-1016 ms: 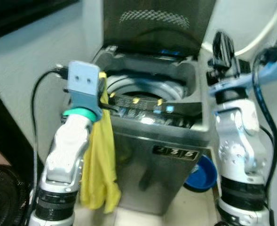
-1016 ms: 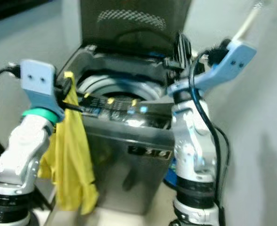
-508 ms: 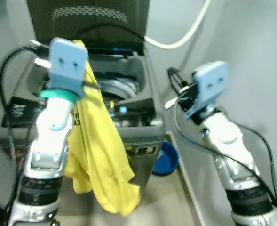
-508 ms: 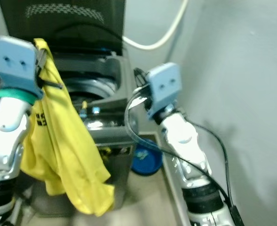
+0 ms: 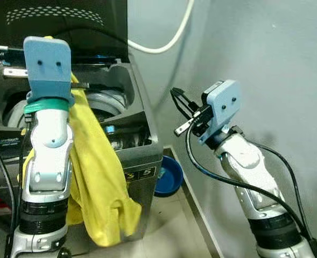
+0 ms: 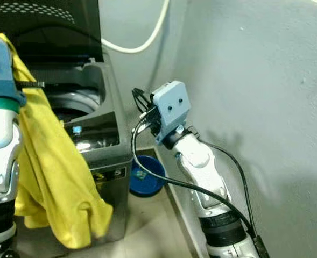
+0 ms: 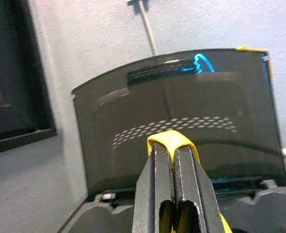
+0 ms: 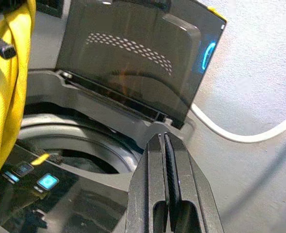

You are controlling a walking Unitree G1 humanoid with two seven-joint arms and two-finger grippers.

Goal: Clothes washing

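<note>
Yellow cloth is pinched at its top between the closed fingers of our left hand (image 7: pixel 174 179), so the yellow garment (image 5: pixel 96 177) hangs down the front of the washing machine (image 5: pixel 142 145) beside its open drum (image 5: pixel 101 102). A second ago it hung lower at the machine's front left corner; now we hold it higher, by the raised lid (image 7: pixel 181 116), though our view has swung too. Our right hand (image 8: pixel 165 194), closed and empty, has drawn away toward the wall. We judge the drop is next.

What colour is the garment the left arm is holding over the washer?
Yellow garment, plain apart from a small dark print; clearest in the left eye view, hanging from the left gripper.
</note>
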